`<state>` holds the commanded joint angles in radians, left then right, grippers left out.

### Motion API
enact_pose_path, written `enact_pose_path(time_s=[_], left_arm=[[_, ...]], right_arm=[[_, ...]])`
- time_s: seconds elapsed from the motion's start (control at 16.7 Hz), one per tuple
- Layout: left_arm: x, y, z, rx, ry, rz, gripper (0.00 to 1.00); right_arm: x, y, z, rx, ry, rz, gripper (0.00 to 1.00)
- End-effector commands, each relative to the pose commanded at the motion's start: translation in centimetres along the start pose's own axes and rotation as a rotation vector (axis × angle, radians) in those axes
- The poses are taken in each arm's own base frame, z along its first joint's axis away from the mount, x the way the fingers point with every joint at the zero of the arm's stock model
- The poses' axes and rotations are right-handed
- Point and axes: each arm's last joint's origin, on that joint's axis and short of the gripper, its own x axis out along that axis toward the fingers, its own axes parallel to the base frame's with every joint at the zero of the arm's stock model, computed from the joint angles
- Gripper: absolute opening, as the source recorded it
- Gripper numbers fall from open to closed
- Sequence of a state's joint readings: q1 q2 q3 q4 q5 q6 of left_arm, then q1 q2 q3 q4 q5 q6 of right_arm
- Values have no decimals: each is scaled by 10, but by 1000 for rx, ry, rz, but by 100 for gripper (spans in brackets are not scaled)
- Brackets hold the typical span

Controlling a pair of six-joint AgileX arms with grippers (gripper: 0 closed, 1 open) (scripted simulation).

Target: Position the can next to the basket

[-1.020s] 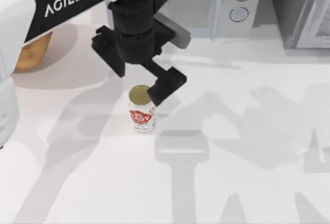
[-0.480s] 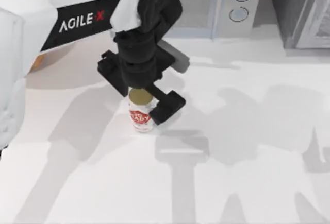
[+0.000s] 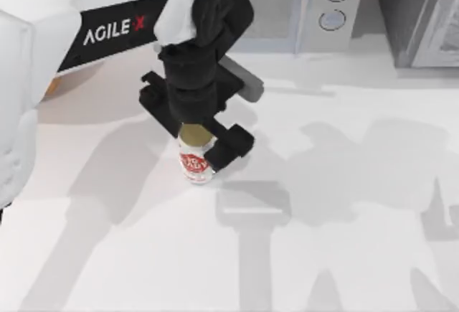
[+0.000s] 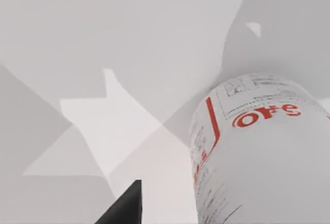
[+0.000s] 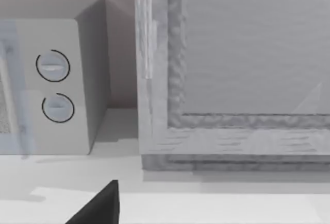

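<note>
Can point(image 3: 196, 166) upright on the table point(image 3: 344, 254), left of centre, label facing near; its gold top only partly hidden under my left tool point(image 3: 199, 147). Left tool is straight above it, wrist vertical, one finger point(image 3: 228, 147) down along the can's right side, the other not clear from the top view. Left wrist view has the can wall point(image 4: 258, 152) very close, one dark fingertip point(image 4: 126, 206) beside it. Can't tell whether the tool is clenched on it or released. Vertical approach makes sense: a grip across the body keeps it upright for the carry.

Basket point(image 3: 50, 86): just an orange sliver at far left, behind my left arm, well apart from the can. So placement not done.

Right tool parked at the right, its camera facing the microwave point(image 5: 56, 90) and a grey cabinet point(image 5: 232, 69).

Count: one can, one basket, one microwave with two dials, one cabinet.
</note>
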<state>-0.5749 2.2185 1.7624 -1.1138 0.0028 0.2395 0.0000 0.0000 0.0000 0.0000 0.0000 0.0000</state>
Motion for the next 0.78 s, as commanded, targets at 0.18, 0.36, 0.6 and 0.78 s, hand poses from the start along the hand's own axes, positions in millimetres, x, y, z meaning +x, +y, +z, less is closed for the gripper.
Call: enact_pose_path(time_s=[0.18, 0.36, 0.6, 0.78], left_arm=[[0, 0, 0, 0, 0, 0, 47], [0, 0, 0, 0, 0, 0, 25], [0, 0, 0, 0, 0, 0, 0], [0, 0, 0, 0, 0, 0, 0]], right_arm=[[0, 0, 0, 0, 0, 0, 100], [0, 0, 0, 0, 0, 0, 100], [0, 0, 0, 0, 0, 0, 100], [0, 0, 0, 0, 0, 0, 100]])
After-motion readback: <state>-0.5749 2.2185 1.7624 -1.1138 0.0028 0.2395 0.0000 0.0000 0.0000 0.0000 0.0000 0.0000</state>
